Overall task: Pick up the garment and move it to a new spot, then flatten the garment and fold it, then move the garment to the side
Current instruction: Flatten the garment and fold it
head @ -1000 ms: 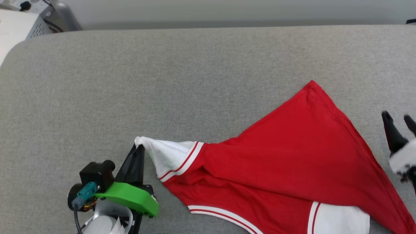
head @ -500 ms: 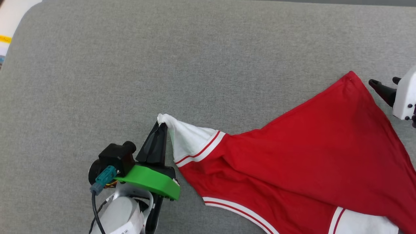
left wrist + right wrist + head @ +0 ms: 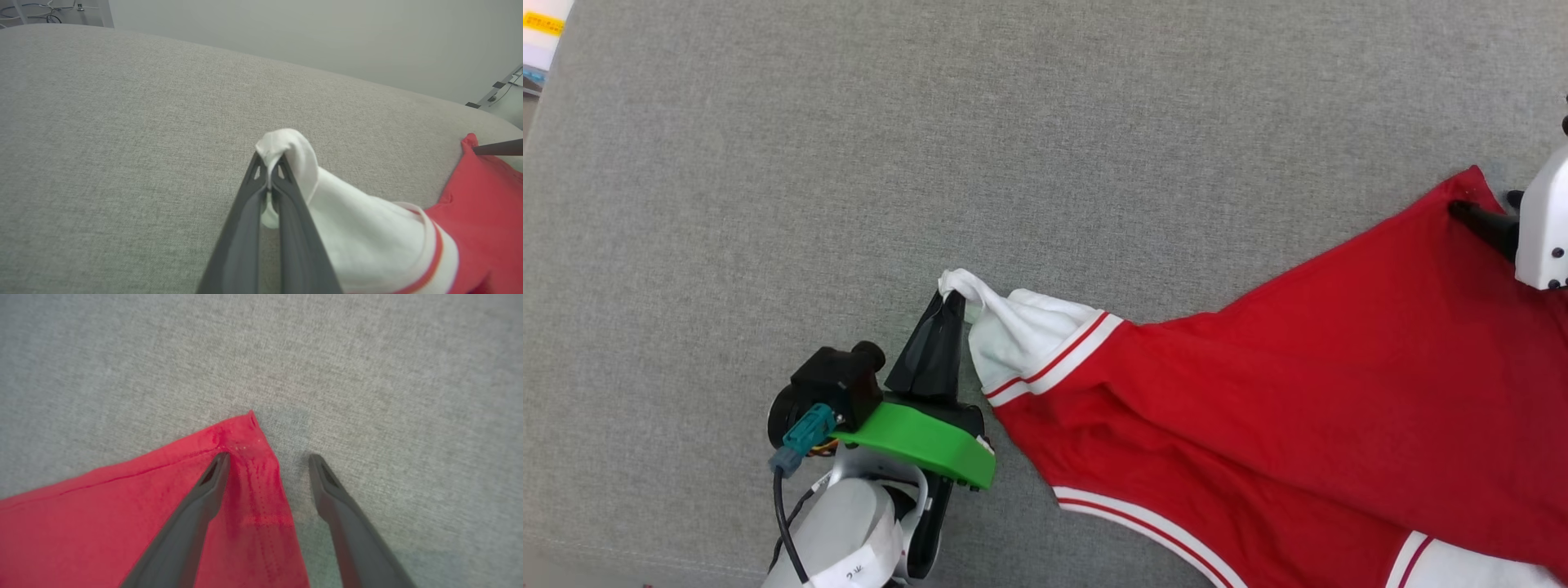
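Note:
The garment [image 3: 1298, 367] is red with white sleeves and red-white striped trim, and lies spread over the grey surface from the middle to the right edge of the head view. My left gripper [image 3: 952, 298] is shut on the bunched tip of one white sleeve [image 3: 286, 147], pulling it to a point. At the garment's far red corner [image 3: 245, 433], my right gripper [image 3: 269, 456] stands open. One of its fingers is over the red fabric and the other over the bare grey cloth, so the corner's edge lies between them. Its fingers [image 3: 1478, 220] also appear at the head view's right edge.
The grey fabric-covered surface [image 3: 849, 163] stretches wide to the left and far side of the garment. Its rounded left edge shows at the top left, with a white and yellow object [image 3: 543, 24] beyond it. A pale wall [image 3: 327, 32] rises behind the surface.
The head camera has shifted. My right gripper has moved from beside the garment's right edge to its far red corner, staying open. The left gripper still grips the sleeve, which looks more bunched.

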